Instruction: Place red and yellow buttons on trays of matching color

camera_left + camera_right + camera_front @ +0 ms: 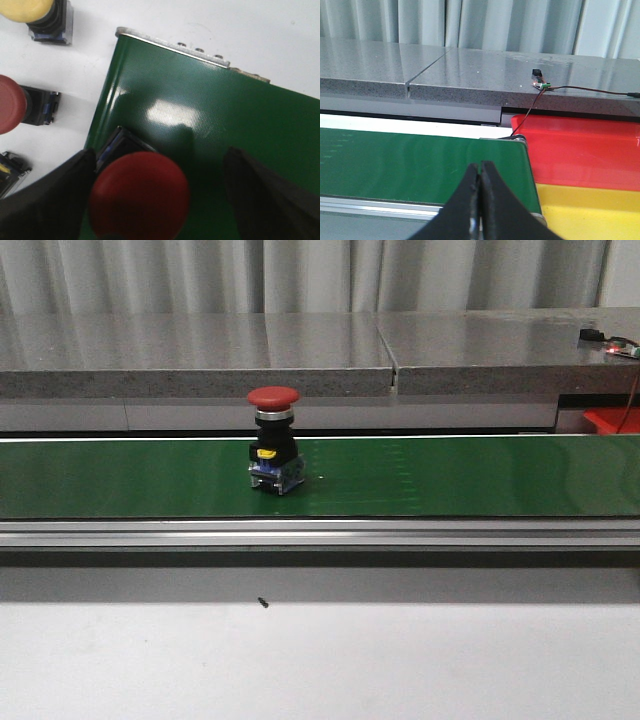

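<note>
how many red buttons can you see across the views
3. One red button stands on the green belt; a second sits between the left tool's fingers; a third lies beside the belt. More may be hidden.

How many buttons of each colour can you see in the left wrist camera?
Red buttons: 2
Yellow buttons: 1
Cut-off button, cap colour not visible: 1
Total: 4

Closed right end effector (480, 200) over green belt (415, 162), beside red tray (585, 150) and yellow tray (590, 210).
</note>
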### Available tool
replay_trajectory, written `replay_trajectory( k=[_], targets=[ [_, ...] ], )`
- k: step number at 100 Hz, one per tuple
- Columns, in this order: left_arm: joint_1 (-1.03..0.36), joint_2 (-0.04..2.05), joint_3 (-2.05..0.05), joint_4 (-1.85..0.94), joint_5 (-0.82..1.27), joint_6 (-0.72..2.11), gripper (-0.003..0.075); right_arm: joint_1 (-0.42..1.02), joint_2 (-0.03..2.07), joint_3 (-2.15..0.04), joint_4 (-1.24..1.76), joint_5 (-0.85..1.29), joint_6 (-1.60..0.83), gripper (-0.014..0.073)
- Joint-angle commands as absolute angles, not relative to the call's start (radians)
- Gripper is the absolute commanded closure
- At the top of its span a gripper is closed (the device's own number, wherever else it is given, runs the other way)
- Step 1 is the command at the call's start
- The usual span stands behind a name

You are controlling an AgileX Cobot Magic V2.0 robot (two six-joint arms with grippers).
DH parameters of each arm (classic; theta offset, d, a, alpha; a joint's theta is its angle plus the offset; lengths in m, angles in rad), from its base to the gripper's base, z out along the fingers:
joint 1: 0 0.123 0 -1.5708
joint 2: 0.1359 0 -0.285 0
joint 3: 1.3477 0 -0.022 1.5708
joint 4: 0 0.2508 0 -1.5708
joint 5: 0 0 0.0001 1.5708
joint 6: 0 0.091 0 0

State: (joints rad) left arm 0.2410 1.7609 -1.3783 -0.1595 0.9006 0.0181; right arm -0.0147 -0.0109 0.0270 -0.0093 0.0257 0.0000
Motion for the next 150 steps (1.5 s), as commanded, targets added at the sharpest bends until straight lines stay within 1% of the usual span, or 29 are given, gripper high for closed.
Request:
replay_trajectory(
  k=[1,43,84,104,131,150],
  targets=[
    [0.235,1.716,-1.407,-0.184,0.875,0.027,0.0115,-0.013,-0.030,0.011,-0.021,-0.056,0.000,0.0662],
    [0.235,1.710,-1.409,-0.184,0.877,0.046,0.0107,-0.013,-0.030,0.011,-0.021,-0.056,0.000,0.0662],
    [0.235,1.687,-1.409,-0.228,0.813,0.106,0.0107,-0.013,-0.030,0.011,-0.021,-0.056,0.000,0.0662],
    [0.235,1.544,-1.409,-0.255,0.717,0.164,0.0111,-0.013,-0.030,0.011,-0.021,-0.056,0.000,0.0662],
    [0.235,1.270,-1.403,-0.410,0.701,0.340,0.0112,-0.013,-0.030,0.011,-0.021,-0.056,0.000,0.0662],
    [0.235,1.079,-1.313,-0.485,0.688,0.432,0.0112,-0.013,-0.030,0.011,-0.021,-0.056,0.000,0.0662]
  ],
)
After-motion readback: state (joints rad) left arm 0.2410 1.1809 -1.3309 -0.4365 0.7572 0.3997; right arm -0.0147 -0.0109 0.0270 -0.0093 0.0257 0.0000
